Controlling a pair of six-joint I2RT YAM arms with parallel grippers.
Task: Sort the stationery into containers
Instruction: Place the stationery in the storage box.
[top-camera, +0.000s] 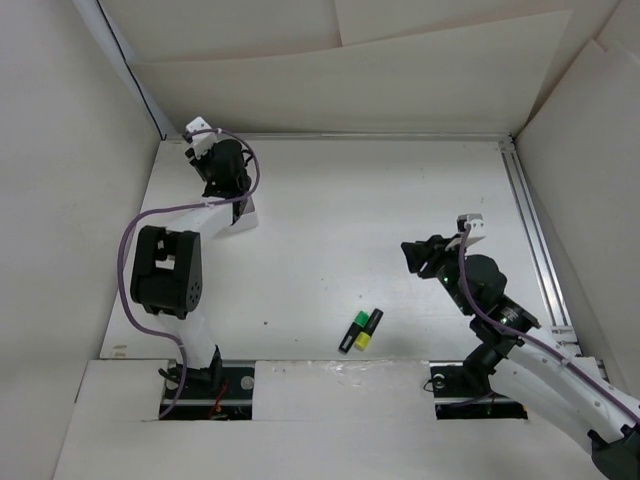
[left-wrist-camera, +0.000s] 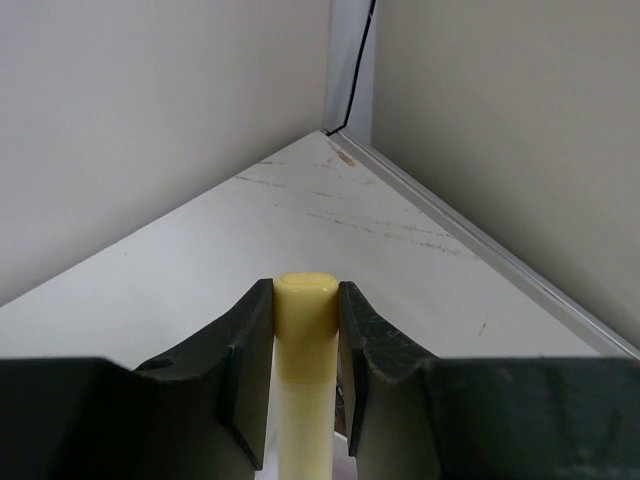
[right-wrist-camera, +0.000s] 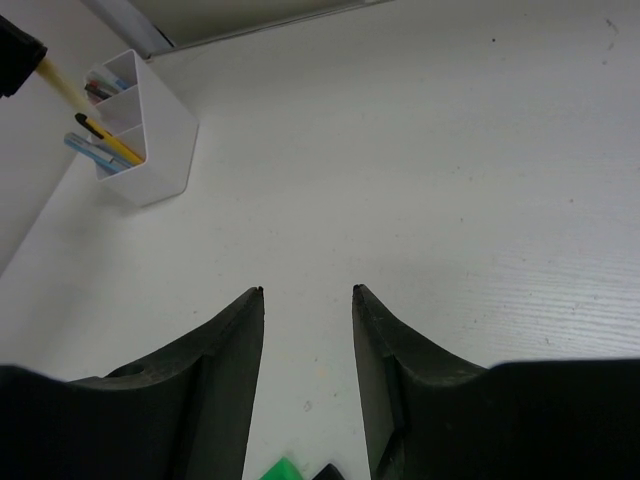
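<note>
while the left gripper (left-wrist-camera: 305, 290) is clamped on the yellow pen (left-wrist-camera: 305, 340), its long axis slants down to the white box (right-wrist-camera: 160, 150) just below | right gripper (right-wrist-camera: 307, 292) parted, empty | highlighters (top-camera: 360, 330) lie near it, well apart from the left arm

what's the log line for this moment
left jaws: shut on yellow pen over white box | right jaws: open, empty | table: green highlighter beside yellow highlighter, unsorted
</note>
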